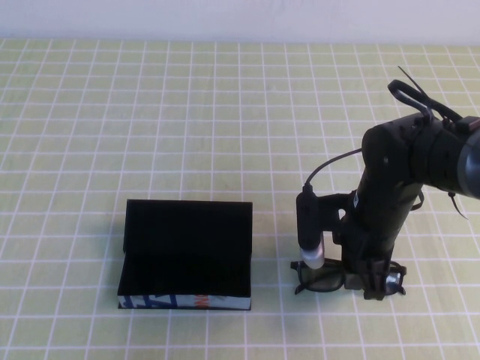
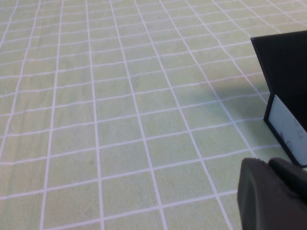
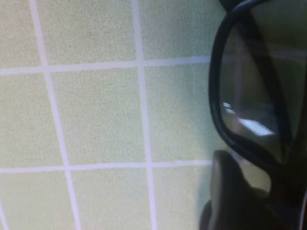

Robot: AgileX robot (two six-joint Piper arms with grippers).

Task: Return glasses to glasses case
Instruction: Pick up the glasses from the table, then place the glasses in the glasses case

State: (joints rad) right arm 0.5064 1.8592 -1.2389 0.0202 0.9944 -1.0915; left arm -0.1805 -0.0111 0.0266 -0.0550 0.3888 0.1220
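Observation:
The glasses [image 1: 322, 276], black-framed with tinted lenses, lie on the checked cloth to the right of the glasses case; one lens and its rim [image 3: 249, 96] show at the right side of the right wrist view. My right gripper [image 1: 367, 283] is lowered onto the glasses near their middle, and its arm hides part of the frame. The glasses case [image 1: 187, 240] stands open at centre-left, lid upright, printed front side toward me. My left gripper [image 2: 271, 165] is out of the high view. In its wrist view it hangs shut and holding nothing, over the cloth beside the case [image 2: 285, 62].
A green cloth with white grid lines [image 1: 150, 112] covers the whole table up to the pale wall at the back. The right arm's cylindrical wrist camera [image 1: 309, 225] and its cable hang above the left lens of the glasses.

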